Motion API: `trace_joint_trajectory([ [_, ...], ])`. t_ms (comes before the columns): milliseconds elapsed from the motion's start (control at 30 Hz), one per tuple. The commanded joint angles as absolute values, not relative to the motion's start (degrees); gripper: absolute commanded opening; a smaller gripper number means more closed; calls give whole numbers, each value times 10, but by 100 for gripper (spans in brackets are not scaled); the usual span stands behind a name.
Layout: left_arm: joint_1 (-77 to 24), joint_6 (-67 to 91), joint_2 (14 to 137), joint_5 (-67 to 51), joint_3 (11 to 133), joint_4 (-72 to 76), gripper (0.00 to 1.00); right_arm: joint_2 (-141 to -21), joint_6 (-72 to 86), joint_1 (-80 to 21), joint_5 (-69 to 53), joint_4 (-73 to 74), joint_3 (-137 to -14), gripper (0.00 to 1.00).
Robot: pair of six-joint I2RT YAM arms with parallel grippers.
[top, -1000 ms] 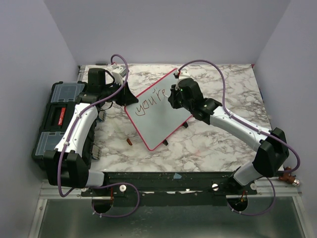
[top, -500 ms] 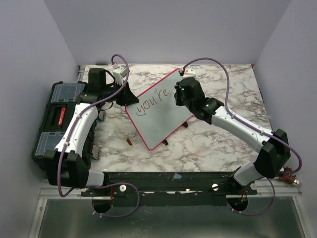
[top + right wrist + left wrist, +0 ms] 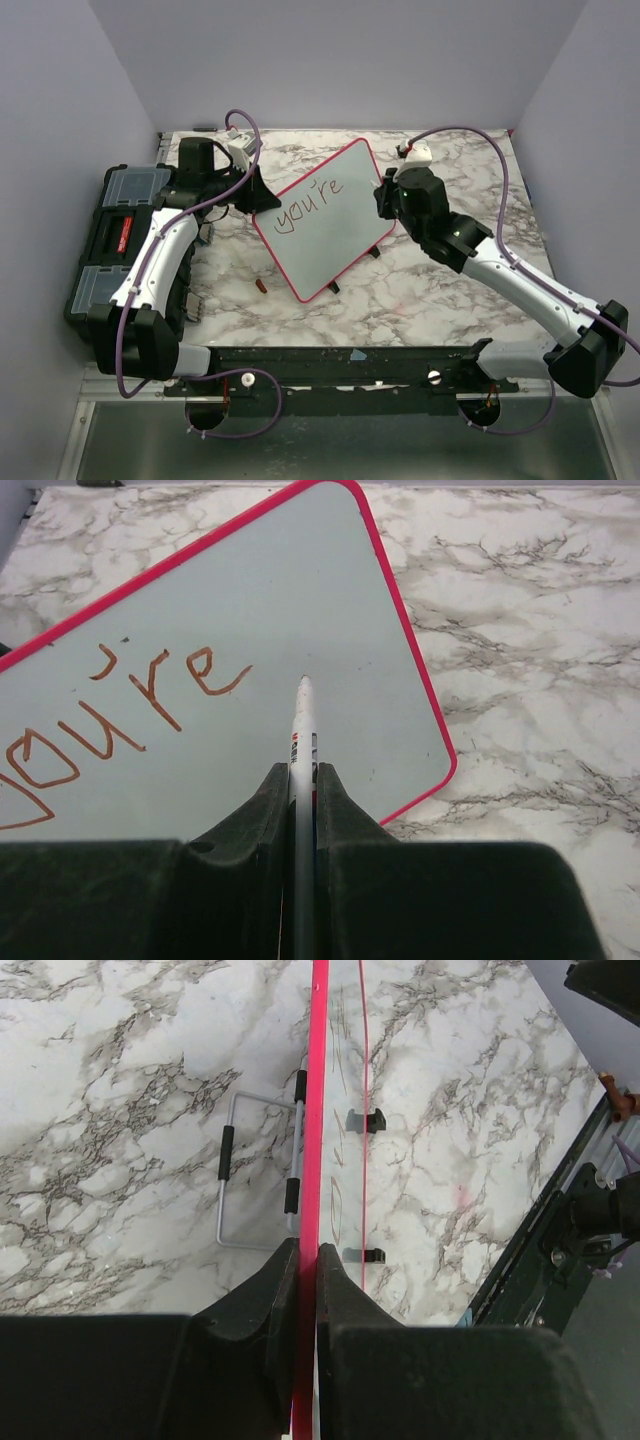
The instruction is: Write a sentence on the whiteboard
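Note:
The whiteboard (image 3: 325, 225) with its pink-red frame stands tilted on the marble table, "you're" written on it in brown. My left gripper (image 3: 252, 195) is shut on the board's left edge; in the left wrist view the red frame (image 3: 312, 1160) runs edge-on between the fingers. My right gripper (image 3: 385, 192) sits off the board's right edge, shut on a white marker (image 3: 302, 730). In the right wrist view the marker's tip points at the bare board (image 3: 250, 610) right of the last "e", lifted off the surface.
A black toolbox (image 3: 110, 235) lies at the left edge under my left arm. A small brown marker cap (image 3: 261, 286) lies on the marble (image 3: 440, 290) in front of the board. The board's wire stand (image 3: 228, 1175) and black clips (image 3: 365, 1120) show behind it.
My right gripper has drawn back to the right, from over the board's upper right part to just past its right edge, with the marker. The left gripper and board have not moved.

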State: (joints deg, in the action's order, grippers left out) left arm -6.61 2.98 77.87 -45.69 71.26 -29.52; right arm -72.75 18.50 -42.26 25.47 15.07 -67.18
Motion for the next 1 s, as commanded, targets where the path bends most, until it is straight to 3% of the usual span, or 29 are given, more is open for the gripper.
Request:
trace_joint_trajectory([
  [0, -66, 3, 757, -443, 717, -257, 0, -705, 204, -423, 259, 172, -653, 1],
  [467, -66, 5, 752, -442, 715, -253, 0, -711, 196, -433, 119, 252, -691, 1],
  [967, -66, 10, 755, -442, 712, -247, 0, -742, 187, -629, 241, 252, -696, 1],
])
